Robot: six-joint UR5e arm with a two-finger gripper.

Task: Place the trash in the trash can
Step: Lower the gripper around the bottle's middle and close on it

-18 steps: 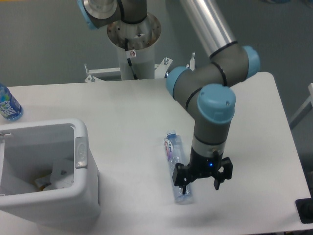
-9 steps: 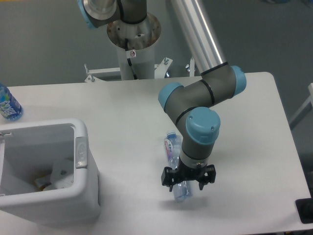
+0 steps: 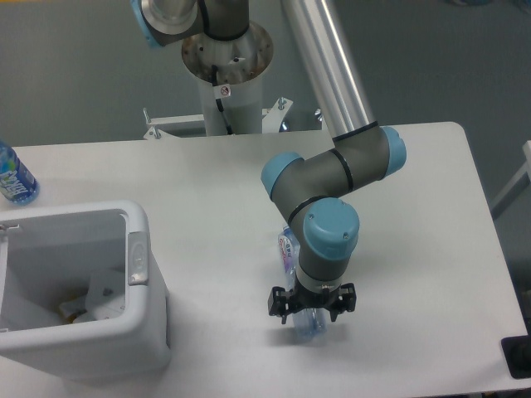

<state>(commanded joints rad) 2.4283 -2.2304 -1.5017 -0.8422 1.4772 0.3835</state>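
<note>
The slim clear bottle [image 3: 290, 253] with a blue-white label lies on the white table, mostly hidden under my wrist; its lower end [image 3: 309, 327] shows between my fingers. My gripper [image 3: 311, 305] is open and straddles that lower end, pointing straight down. The white trash can [image 3: 137, 274] stands at the front left, with a grey oval latch on its right side. A crumpled white wrapper [image 3: 99, 298] lies inside it.
A vivid blue bottle [image 3: 12, 176] stands at the table's far left edge. The arm's base column [image 3: 224, 83] rises behind the table. A dark object [image 3: 518, 355] sits at the front right corner.
My gripper has moved left, from beside the bottle to directly over its lower end, and has come lower. The bottle has not moved.
</note>
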